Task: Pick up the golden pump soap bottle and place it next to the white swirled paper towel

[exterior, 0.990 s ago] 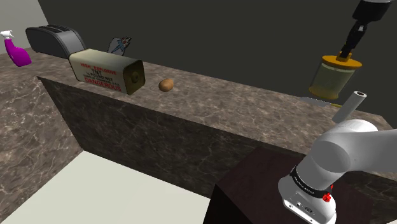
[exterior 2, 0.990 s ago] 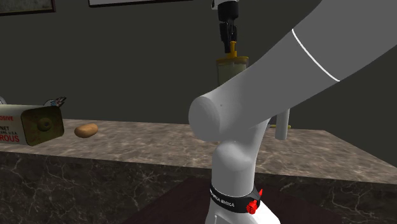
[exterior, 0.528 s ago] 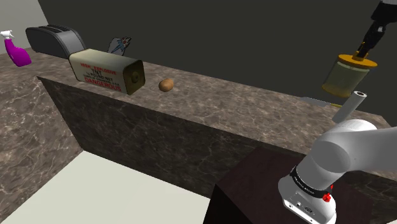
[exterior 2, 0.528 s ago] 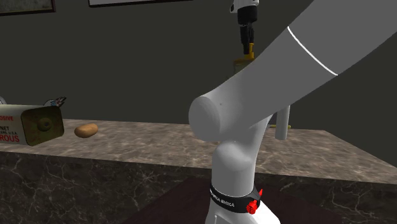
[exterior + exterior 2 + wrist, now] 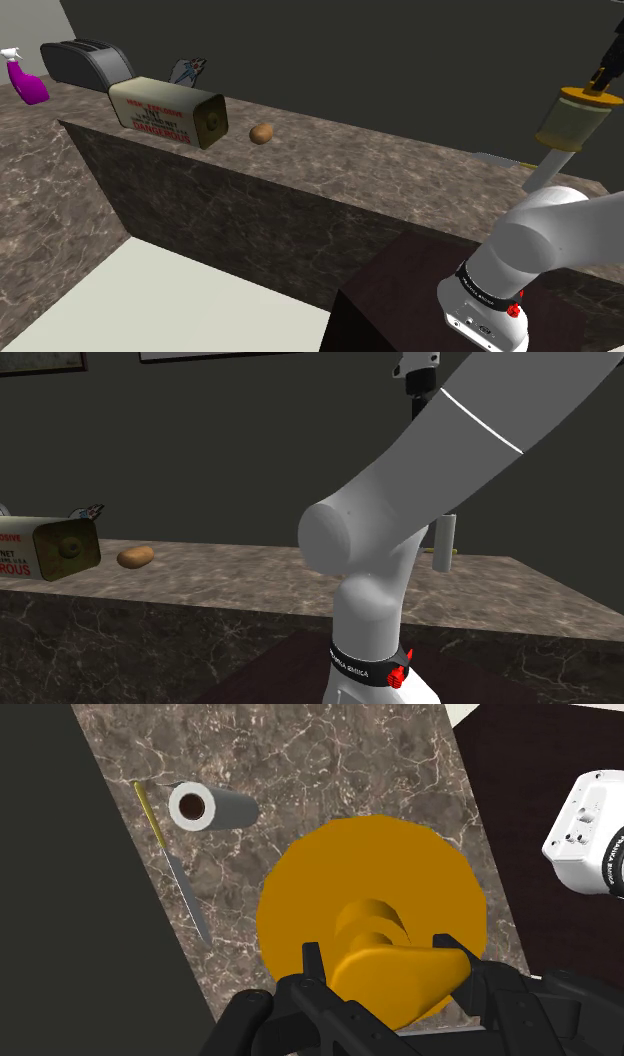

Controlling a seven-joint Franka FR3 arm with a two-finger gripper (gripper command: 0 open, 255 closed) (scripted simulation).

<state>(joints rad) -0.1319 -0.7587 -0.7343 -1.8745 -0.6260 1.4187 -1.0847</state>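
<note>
Now your pincer (image 5: 380,962) clamps the soap bottle (image 5: 570,118) by its pump, so it hangs upright, seemingly clear of the tabletop (image 5: 330,764), near the paper towel (image 5: 205,807).

Only real snag by the paper towel roll (image 5: 205,807) is a knife (image 5: 175,864) lying just beside it on the wall side, with the dark wall (image 5: 70,904) right behind that. The counter (image 5: 330,764) on the roll's other side, toward the stand (image 5: 530,784), is bare marble. The potato (image 5: 262,133) and tin box (image 5: 168,112) sit well apart down the counter. The gripper (image 5: 376,949), clamped on the soap bottle (image 5: 300,904), hangs above that open patch.
</note>
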